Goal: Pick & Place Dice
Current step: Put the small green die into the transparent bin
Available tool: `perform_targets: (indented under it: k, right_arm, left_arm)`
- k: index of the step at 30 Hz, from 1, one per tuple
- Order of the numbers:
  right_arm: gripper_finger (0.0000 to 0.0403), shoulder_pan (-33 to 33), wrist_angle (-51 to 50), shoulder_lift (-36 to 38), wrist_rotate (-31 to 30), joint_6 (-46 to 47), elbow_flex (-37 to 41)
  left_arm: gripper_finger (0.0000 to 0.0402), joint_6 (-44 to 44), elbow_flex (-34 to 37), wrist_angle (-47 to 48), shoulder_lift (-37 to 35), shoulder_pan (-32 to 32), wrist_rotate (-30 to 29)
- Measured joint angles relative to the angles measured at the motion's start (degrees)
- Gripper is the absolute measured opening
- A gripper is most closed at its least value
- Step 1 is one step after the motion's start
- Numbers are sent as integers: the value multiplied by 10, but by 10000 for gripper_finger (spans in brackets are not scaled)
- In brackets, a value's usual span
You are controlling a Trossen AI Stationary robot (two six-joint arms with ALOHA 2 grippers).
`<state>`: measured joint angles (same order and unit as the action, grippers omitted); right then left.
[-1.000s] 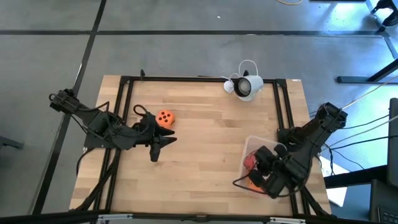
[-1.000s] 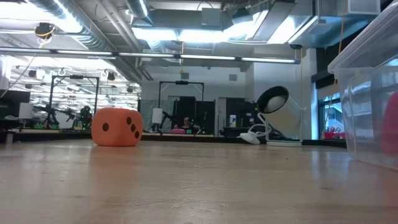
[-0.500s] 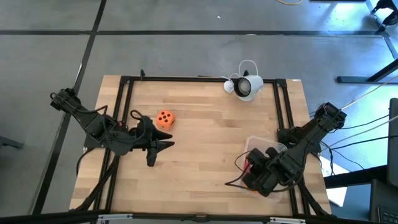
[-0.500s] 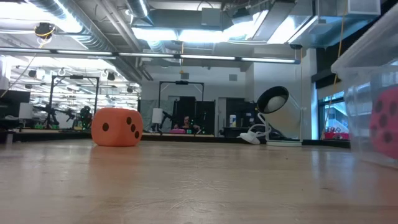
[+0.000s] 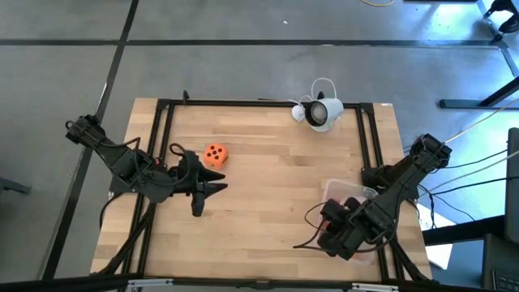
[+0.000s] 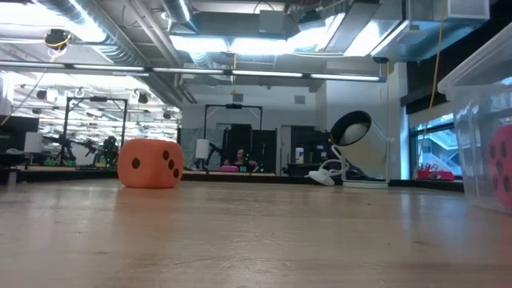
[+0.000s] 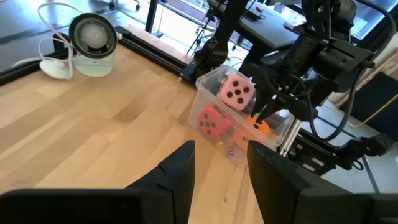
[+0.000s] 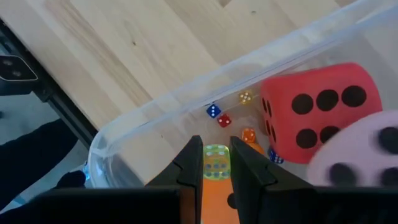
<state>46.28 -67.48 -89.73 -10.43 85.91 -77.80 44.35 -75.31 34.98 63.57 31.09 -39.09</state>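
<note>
One orange die [image 5: 215, 153] sits on the table [image 5: 276, 162] beside the half-open left gripper [image 5: 203, 193], while the red die [image 8: 314, 112], pink die [image 8: 360, 152] and seemingly another orange die [image 7: 261, 127] lie in the clear bin [image 7: 211, 84], its wall crowding the nearly closed right gripper [image 8: 216, 163].

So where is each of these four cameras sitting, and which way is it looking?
High: overhead, looking straight down on the table, both arms, orange die.
Low: at tabletop height, level across; same orange die, no arm.
Left wrist: past the left gripper to the clear bin with pink die and red die.
Right wrist: right gripper over that bin, same red die.
</note>
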Motion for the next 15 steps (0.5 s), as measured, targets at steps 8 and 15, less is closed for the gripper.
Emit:
perform_targets:
  k: [8,15]
  right_arm:
    - [51,0,0,0,10,-12,0]
    - [51,0,-1,1,10,-14,-1]
  left_arm:
    - [139,0,0,0,0,0,-4]
    - [139,-1,0,0,0,0,-9]
